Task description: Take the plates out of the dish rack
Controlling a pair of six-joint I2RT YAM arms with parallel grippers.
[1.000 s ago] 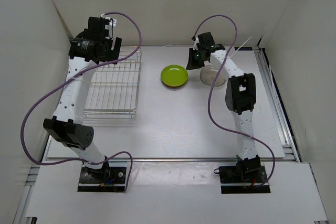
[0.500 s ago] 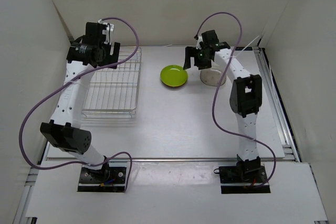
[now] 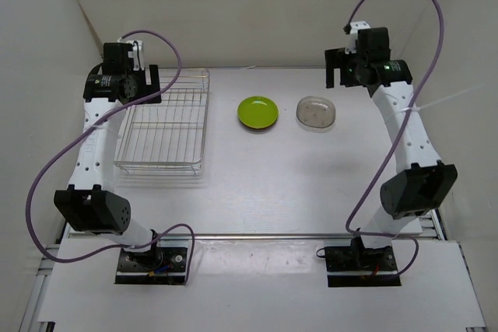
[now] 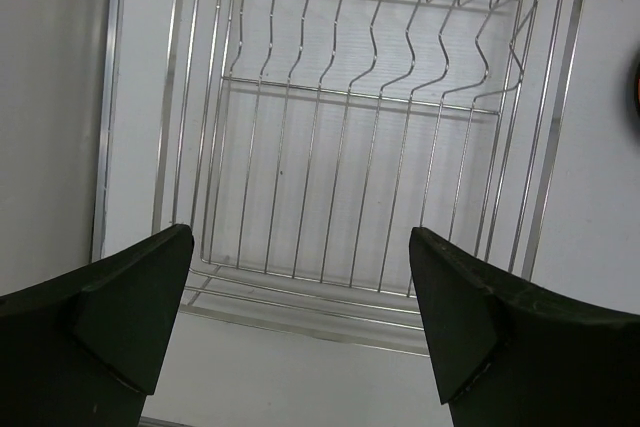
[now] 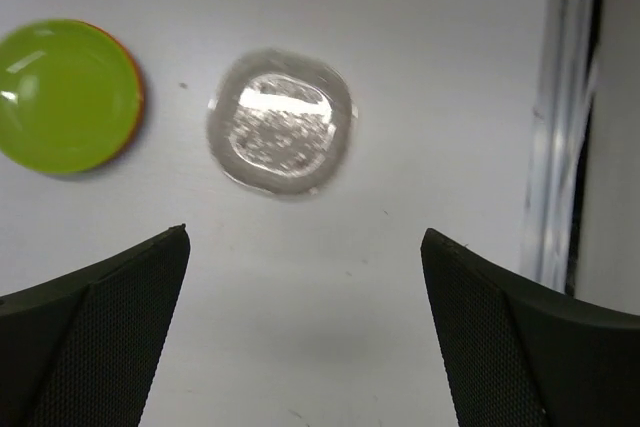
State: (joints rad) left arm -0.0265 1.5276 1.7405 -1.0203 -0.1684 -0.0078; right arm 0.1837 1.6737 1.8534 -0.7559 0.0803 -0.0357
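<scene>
The silver wire dish rack (image 3: 159,126) stands at the table's left, and only bare wire shows inside it (image 4: 350,147). A lime green plate (image 3: 257,112) lies on the table's middle, with an orange rim peeking out under it (image 5: 139,97). To its right, the clear plate (image 3: 316,113) rests flat on the table (image 5: 281,119). My left gripper (image 3: 128,92) hovers open over the rack's near edge (image 4: 300,235), holding nothing. My right gripper (image 3: 342,75) hangs open high above the table, apart from the clear plate (image 5: 303,235).
White walls enclose the table on three sides. A metal rail (image 5: 560,147) runs along the table's right edge (image 3: 401,126). Purple cables loop from both wrists.
My right gripper opened, let go of the lime green plate and rose away to the right. The left arm shifted slightly left, still over the rack.
</scene>
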